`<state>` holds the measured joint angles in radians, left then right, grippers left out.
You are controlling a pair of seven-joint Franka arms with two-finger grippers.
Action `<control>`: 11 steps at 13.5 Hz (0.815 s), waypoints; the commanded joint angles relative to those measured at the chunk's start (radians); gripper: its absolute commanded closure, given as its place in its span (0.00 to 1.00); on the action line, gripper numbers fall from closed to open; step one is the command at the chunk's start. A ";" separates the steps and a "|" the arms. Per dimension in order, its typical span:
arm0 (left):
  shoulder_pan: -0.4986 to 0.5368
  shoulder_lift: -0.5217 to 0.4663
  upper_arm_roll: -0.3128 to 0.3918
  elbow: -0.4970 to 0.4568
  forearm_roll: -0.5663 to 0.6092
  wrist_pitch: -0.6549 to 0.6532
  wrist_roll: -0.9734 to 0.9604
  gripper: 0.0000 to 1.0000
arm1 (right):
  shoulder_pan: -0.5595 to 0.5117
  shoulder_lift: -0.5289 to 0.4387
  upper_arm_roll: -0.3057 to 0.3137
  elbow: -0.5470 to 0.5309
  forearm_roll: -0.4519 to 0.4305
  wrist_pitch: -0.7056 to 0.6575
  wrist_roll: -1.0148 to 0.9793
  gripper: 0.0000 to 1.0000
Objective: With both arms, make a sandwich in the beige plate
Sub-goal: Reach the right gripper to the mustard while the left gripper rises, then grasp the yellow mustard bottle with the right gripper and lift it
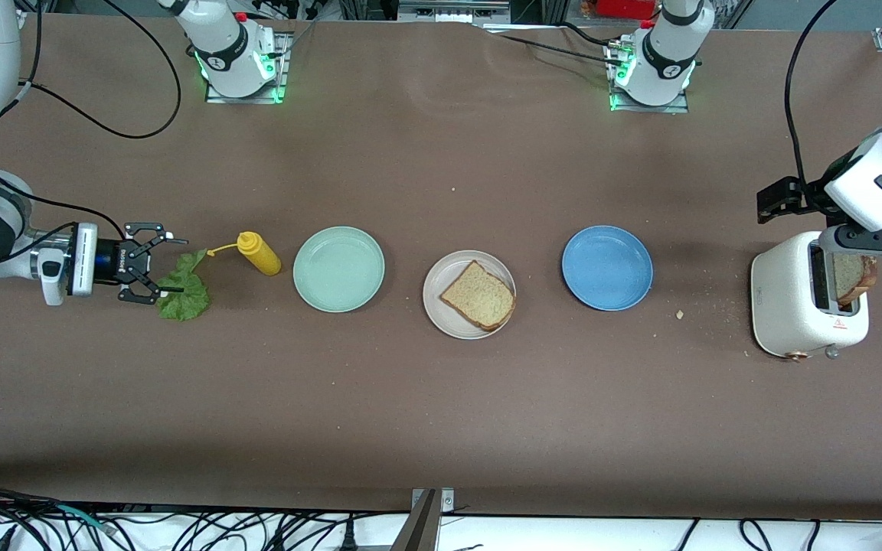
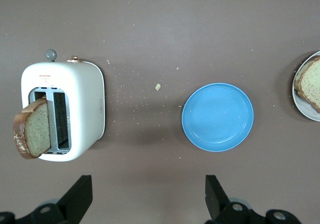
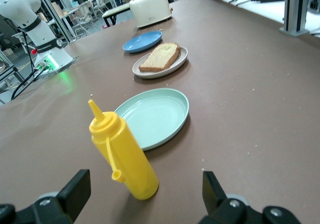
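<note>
Here, front view: beige plate (image 1: pixel 441 314) at mid-table, one bread slice (image 1: pixel 479 296) lying on it. Mint-green plate (image 1: pixel 338 268) beside the beige plate toward the right arm's end; blue plate (image 1: pixel 607 268) beside it toward the left arm's end. Mustard bottle (image 1: pixel 259 253) and lettuce leaf (image 1: pixel 184 288) lie past the mint-green plate, toward the right arm's end. Right gripper (image 1: pixel 159 272) hangs above the leaf, fingers spread, not touching it. Toaster (image 1: pixel 793 306) stands past the blue plate; the left gripper's fingers show above the toaster.

Left wrist view: left gripper (image 2: pixel 148 196) hangs wide open over bare table between toaster (image 2: pixel 82 108) and blue plate (image 2: pixel 218 117), holding nothing. Second bread slice (image 2: pixel 34 129) stands tilted out of a toaster slot. Crumbs (image 2: pixel 157 86) near the toaster.

Right wrist view: right gripper (image 3: pixel 145 191) open; the leaf is out of frame. Mustard bottle (image 3: pixel 125 156) upright, then mint-green plate (image 3: pixel 154 116), beige plate (image 3: pixel 177 63) with bread (image 3: pixel 160 56).
</note>
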<state>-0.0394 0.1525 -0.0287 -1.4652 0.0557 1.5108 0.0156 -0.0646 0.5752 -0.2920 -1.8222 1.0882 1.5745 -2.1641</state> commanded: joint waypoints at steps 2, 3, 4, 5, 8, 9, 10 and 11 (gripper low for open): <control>0.001 -0.027 -0.002 -0.032 0.035 0.012 0.000 0.00 | -0.007 0.064 0.001 0.017 0.078 -0.068 -0.100 0.01; 0.004 -0.028 -0.002 -0.030 0.029 0.008 0.001 0.00 | -0.009 0.071 0.001 0.017 0.079 -0.070 -0.126 0.01; 0.012 -0.028 -0.002 -0.029 0.020 0.006 0.009 0.00 | -0.009 0.083 0.001 0.017 0.079 -0.070 -0.143 0.01; 0.013 -0.028 0.000 -0.029 0.018 0.005 0.024 0.00 | -0.015 0.101 0.002 0.017 0.079 -0.073 -0.170 0.01; 0.027 -0.043 0.004 -0.023 0.012 0.000 0.027 0.00 | -0.026 0.138 0.002 0.015 0.087 -0.123 -0.226 0.01; 0.041 -0.048 0.004 -0.026 -0.026 -0.003 0.038 0.00 | -0.035 0.146 0.002 0.015 0.087 -0.131 -0.246 0.01; 0.053 -0.050 0.003 -0.024 -0.036 -0.003 0.050 0.00 | -0.038 0.158 0.002 0.014 0.087 -0.145 -0.262 0.01; 0.053 -0.054 0.003 -0.026 -0.036 -0.003 0.049 0.00 | -0.038 0.173 0.002 0.015 0.088 -0.149 -0.275 0.01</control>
<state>-0.0046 0.1327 -0.0231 -1.4671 0.0464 1.5097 0.0319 -0.0851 0.7159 -0.2921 -1.8223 1.1548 1.4624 -2.3956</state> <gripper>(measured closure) 0.004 0.004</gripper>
